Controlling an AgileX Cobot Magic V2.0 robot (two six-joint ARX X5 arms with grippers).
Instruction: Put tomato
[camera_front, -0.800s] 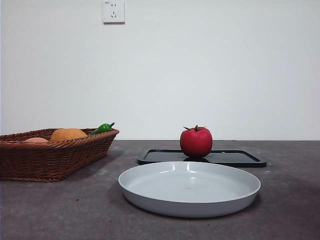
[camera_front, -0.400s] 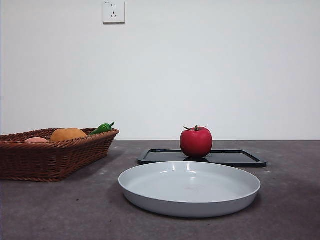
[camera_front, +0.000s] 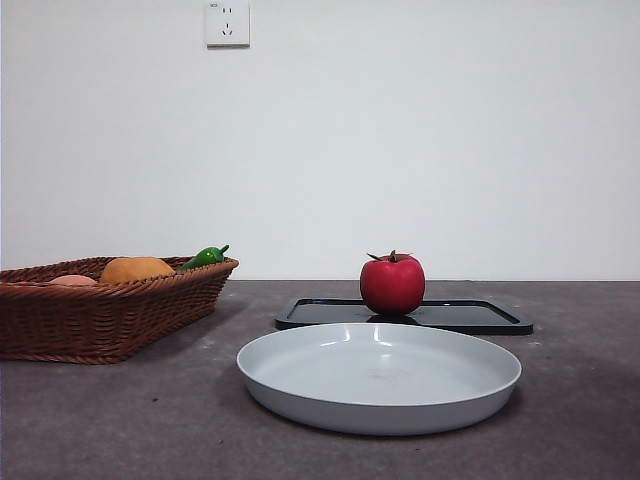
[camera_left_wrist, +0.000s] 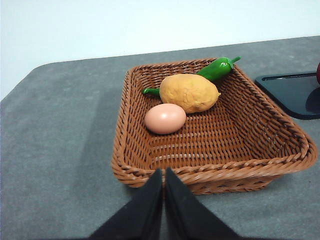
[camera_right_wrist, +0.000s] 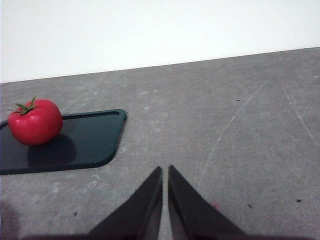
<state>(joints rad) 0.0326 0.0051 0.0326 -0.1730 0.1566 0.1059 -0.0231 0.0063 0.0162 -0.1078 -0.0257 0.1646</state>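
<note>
The glossy red tomato (camera_front: 392, 284) with a green calyx stands on a flat black tray (camera_front: 470, 316) behind the grey plate (camera_front: 379, 376). It also shows in the right wrist view (camera_right_wrist: 35, 121), resting on the black tray (camera_right_wrist: 85, 140). My right gripper (camera_right_wrist: 165, 175) is shut and empty, over bare table well away from the tomato. My left gripper (camera_left_wrist: 163, 176) is shut and empty, just in front of the wicker basket (camera_left_wrist: 280, 145). Neither arm shows in the front view.
The wicker basket (camera_front: 100, 315) at the left holds a yellow-orange potato-like fruit (camera_left_wrist: 190, 92), a pale egg (camera_left_wrist: 165, 118) and a green pepper (camera_left_wrist: 215, 69). A wall socket (camera_front: 227, 22) is on the white wall behind.
</note>
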